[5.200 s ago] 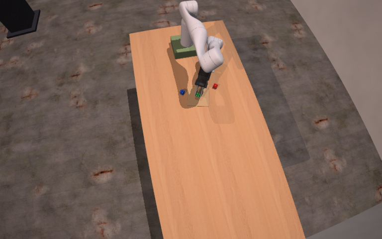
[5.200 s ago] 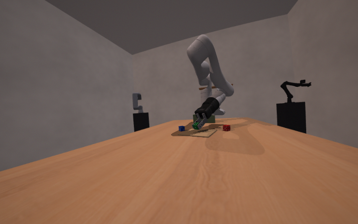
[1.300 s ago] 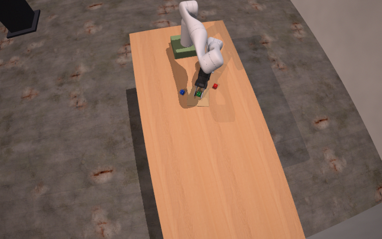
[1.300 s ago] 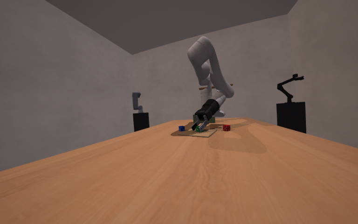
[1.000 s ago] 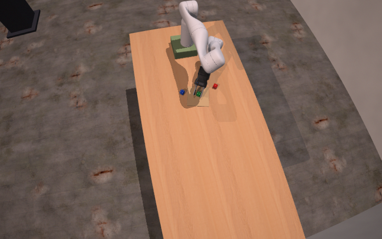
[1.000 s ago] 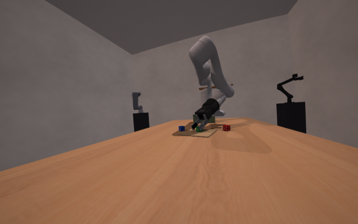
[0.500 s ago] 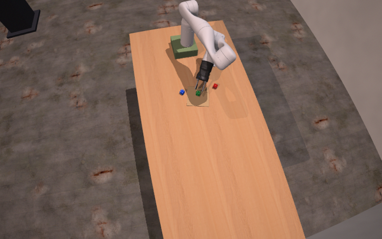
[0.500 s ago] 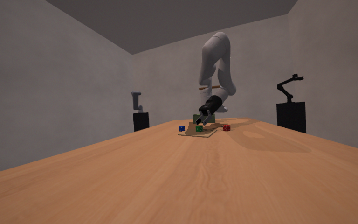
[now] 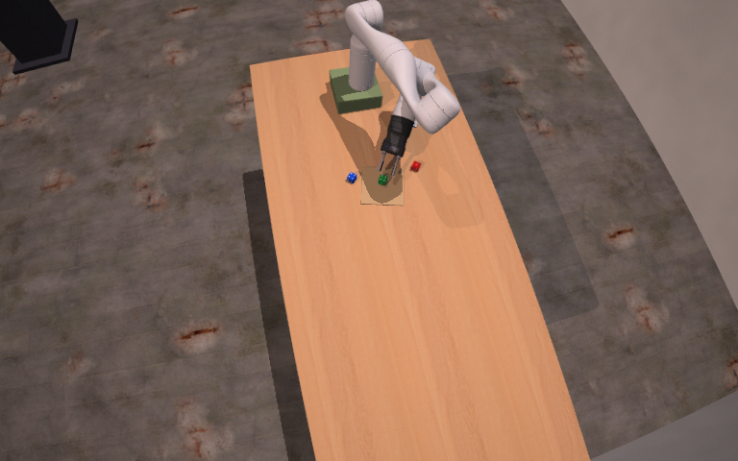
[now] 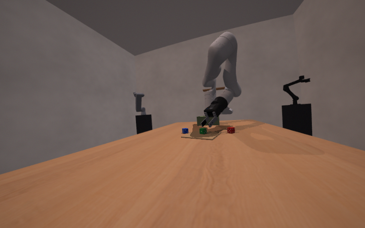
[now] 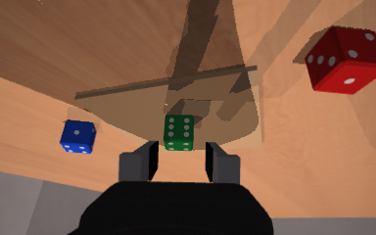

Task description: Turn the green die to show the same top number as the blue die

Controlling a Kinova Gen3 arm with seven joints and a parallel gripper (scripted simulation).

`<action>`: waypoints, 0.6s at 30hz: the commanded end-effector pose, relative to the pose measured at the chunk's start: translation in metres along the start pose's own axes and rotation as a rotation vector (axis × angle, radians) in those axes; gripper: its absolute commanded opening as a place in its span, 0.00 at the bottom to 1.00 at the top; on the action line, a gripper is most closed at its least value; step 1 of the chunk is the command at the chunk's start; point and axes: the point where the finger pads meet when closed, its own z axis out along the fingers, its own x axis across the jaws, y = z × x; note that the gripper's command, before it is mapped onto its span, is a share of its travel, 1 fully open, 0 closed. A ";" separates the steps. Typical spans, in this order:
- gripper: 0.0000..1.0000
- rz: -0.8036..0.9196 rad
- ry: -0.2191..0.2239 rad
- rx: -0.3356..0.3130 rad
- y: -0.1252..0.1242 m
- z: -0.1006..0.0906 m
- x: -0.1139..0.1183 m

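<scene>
Jaws of the gripper (image 9: pixel 386 172) (image 10: pixel 206 125) (image 11: pixel 181 145) are held apart, with nothing clamped between them, and are tilted down above the green die (image 9: pixel 382 180) (image 10: pixel 203 130) (image 11: pixel 178 132). That die is rested wholly on the tan mat (image 9: pixel 397 200) (image 10: pixel 208 137) (image 11: pixel 132 110), well in from its front edge, and six pips are shown on its larger face in the wrist view (a single pip is shown on the larger face of the blue die (image 9: pixel 351 178) (image 10: pixel 185 130) (image 11: pixel 77 136)). Both the blue die and the red die (image 9: pixel 415 165) (image 10: pixel 230 129) (image 11: pixel 343 64) are set off the mat, on opposite sides of it. Everything is carried by a long table (image 9: pixel 407 326) (image 10: pixel 175 188), its top marked by pale orange wood grain and crossed by the shadow of the white arm (image 9: pixel 397 60) (image 10: pixel 223 45), which is mounted on a green block (image 9: pixel 372 102) (image 10: pixel 199 120). Below, the grey floor (image 9: pixel 135 272) is stained with rusty marks. The room is enclosed by mottled grey walls (image 10: pixel 67 80) under a darker ceiling (image 10: pixel 188 21); beyond the table, a black arm (image 10: pixel 290 92) and a smaller grey arm (image 10: pixel 139 102) are supported on dark pedestals (image 10: pixel 297 118).

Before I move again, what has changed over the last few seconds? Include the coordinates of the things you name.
The green die (image 9: pixel 382 180) (image 10: pixel 203 131) (image 11: pixel 179 131) came down onto the mat (image 9: pixel 397 201) (image 10: pixel 212 137) (image 11: pixel 122 105). The hand (image 9: pixel 386 172) (image 10: pixel 206 125) (image 11: pixel 181 155) let go and drew up and back toward the base. In the background, the black arm (image 10: pixel 293 83) raised its end. Mat, blue die (image 9: pixel 351 178) (image 10: pixel 185 130) (image 11: pixel 77 137) and red die (image 9: pixel 415 166) (image 10: pixel 230 130) (image 11: pixel 343 69) look unmoved.
</scene>
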 end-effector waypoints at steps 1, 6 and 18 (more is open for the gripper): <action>0.79 0.000 -0.005 -0.001 0.001 0.001 -0.001; 0.79 -0.012 -0.030 0.002 0.002 0.003 -0.006; 0.79 -0.058 -0.133 0.028 0.003 0.010 -0.027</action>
